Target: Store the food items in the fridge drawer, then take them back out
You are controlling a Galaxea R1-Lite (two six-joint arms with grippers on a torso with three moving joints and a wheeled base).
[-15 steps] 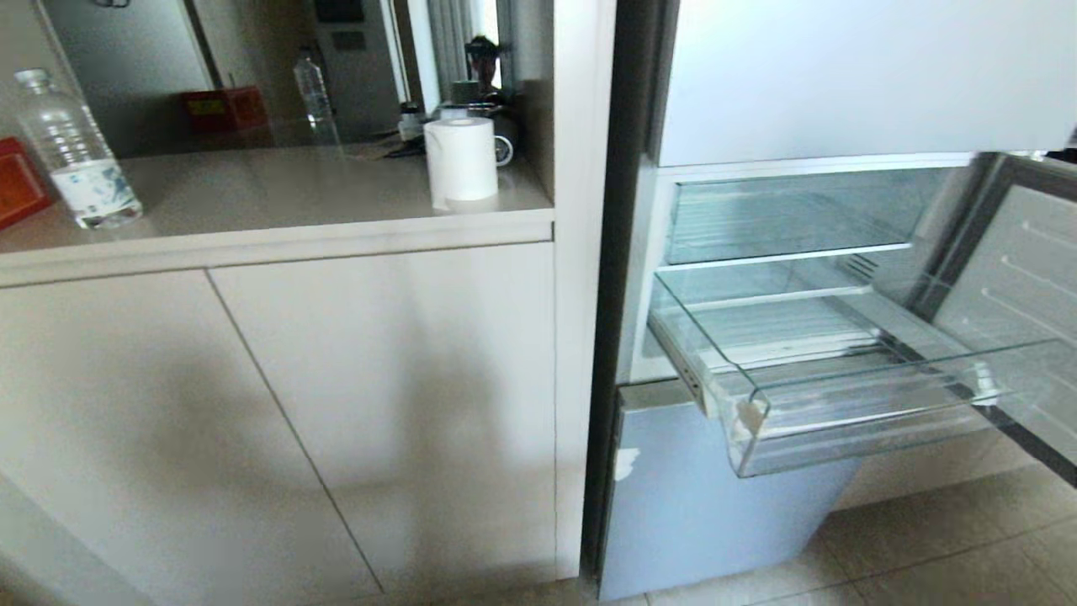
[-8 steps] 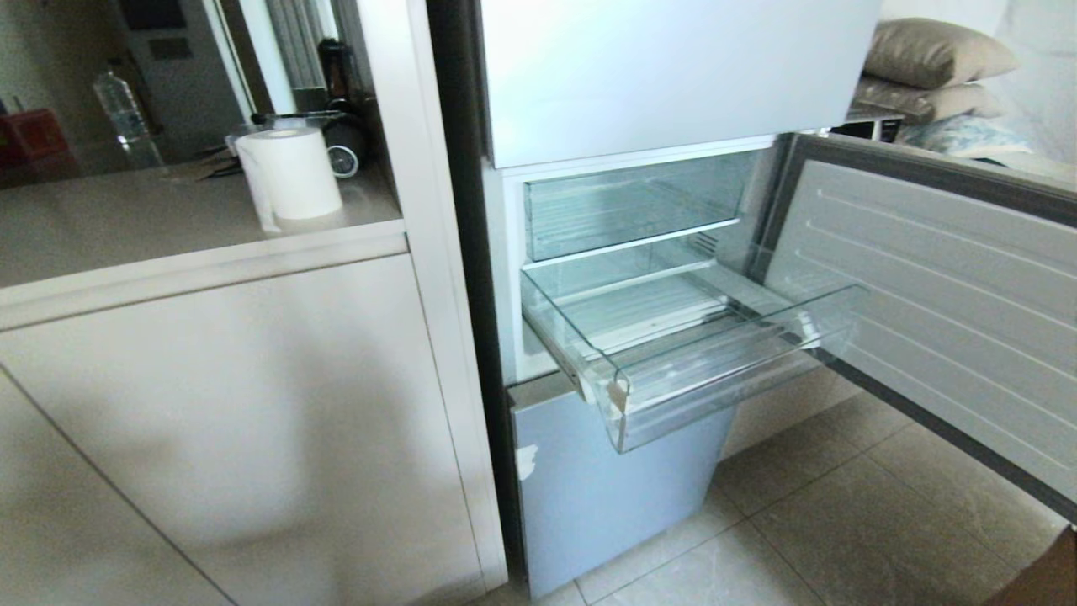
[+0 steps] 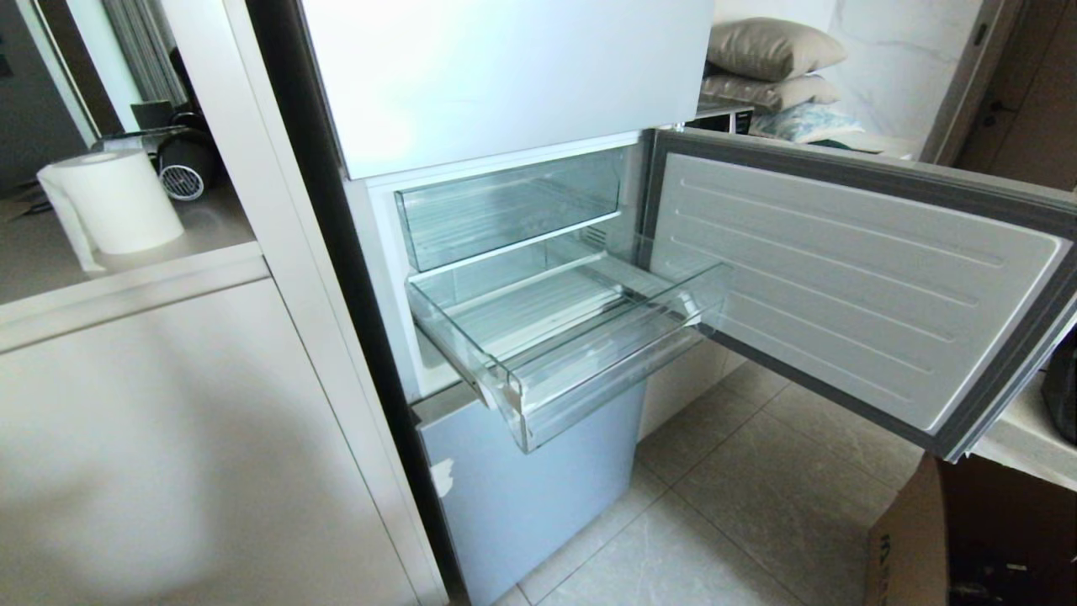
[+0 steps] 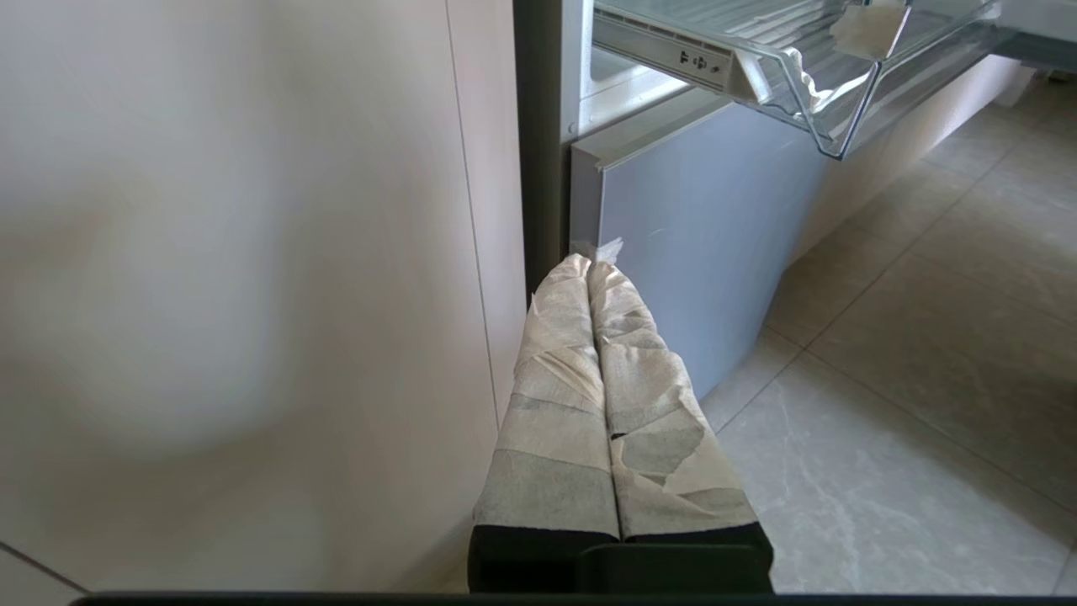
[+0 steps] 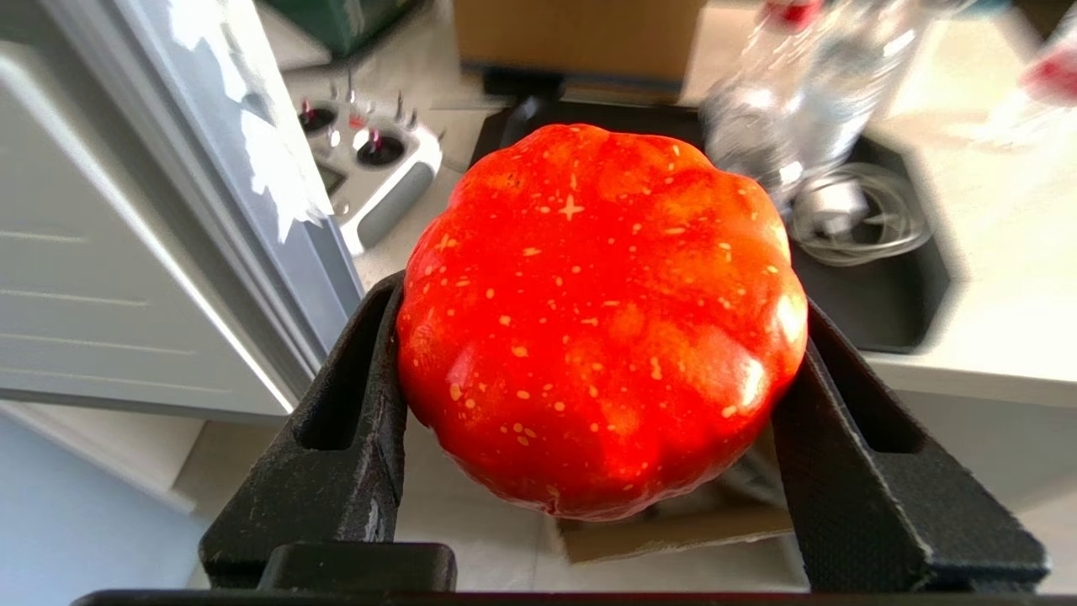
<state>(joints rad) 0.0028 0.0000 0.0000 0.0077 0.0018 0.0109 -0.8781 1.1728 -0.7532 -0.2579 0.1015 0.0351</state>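
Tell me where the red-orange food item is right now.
In the right wrist view, the red-orange food item sits clamped in the right gripper, beside the open fridge door; the head view doesn't show it.

Paper roll [image 3: 114, 202] on counter [image 3: 34, 269] w/ small fan [image 3: 181, 168]; pillows [image 3: 770, 63] behind open fridge door [image 3: 850, 278].

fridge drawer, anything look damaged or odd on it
Yes: the fridge drawer, pulled out and empty, has a whitish scuffed patch at its front corner. The pale blue door panel below it also shows a small white chip near its edge.
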